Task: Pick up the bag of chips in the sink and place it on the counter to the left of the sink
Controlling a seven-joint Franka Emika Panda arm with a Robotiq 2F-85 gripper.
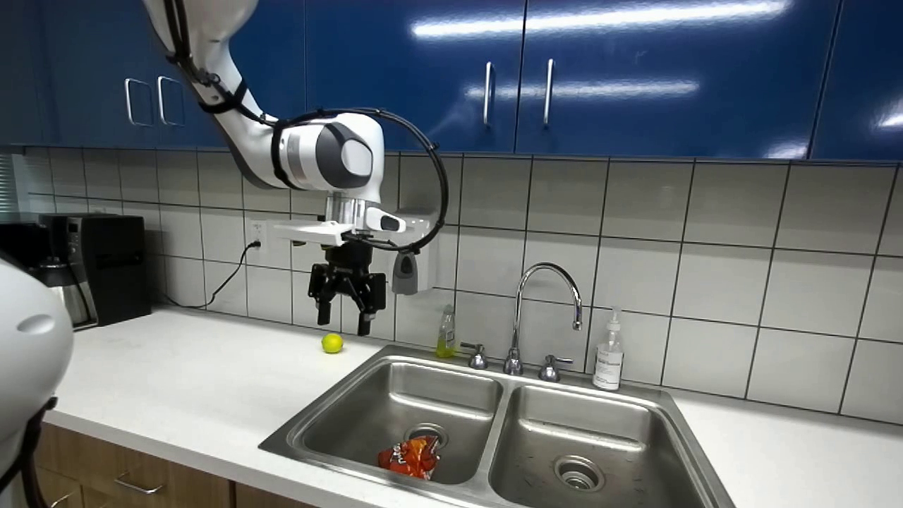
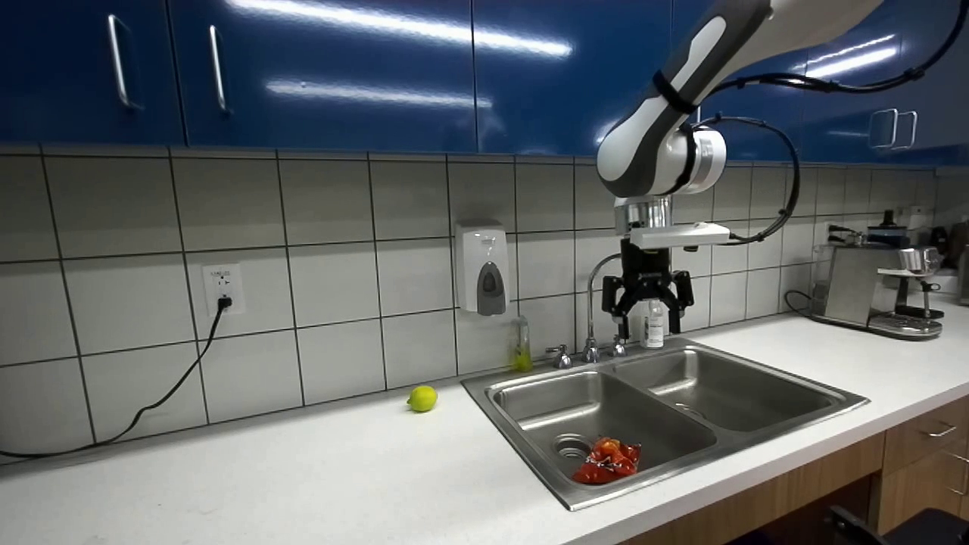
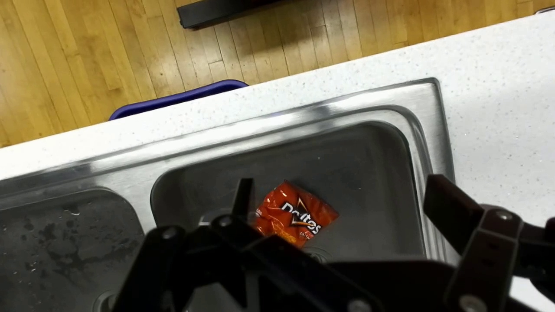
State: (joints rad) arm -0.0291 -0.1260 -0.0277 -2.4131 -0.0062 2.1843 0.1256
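An orange-red Doritos chip bag [image 1: 410, 457] lies crumpled in one basin of the steel double sink [image 1: 281, 443], near its drain. The bag also shows in an exterior view [image 2: 608, 462] and in the wrist view [image 3: 288, 210], where a gripper finger hides part of it. My black gripper [image 1: 344, 319] is open and empty, high above the sink area, pointing down; it also shows in an exterior view [image 2: 649, 327]. In the wrist view the bag lies between the spread fingers [image 3: 341, 190], nearer the left one, and well below them. The white counter [image 2: 303, 484] borders the sink.
A yellow-green lime [image 1: 332, 343] sits on the counter beside the sink. A curved faucet [image 1: 518, 317], a green soap bottle [image 1: 446, 333] and a pump bottle [image 1: 609, 356] stand along the sink's back. A dispenser [image 2: 483, 269] hangs on the tiles. Blue cabinets [image 1: 416, 77] overhang the counter.
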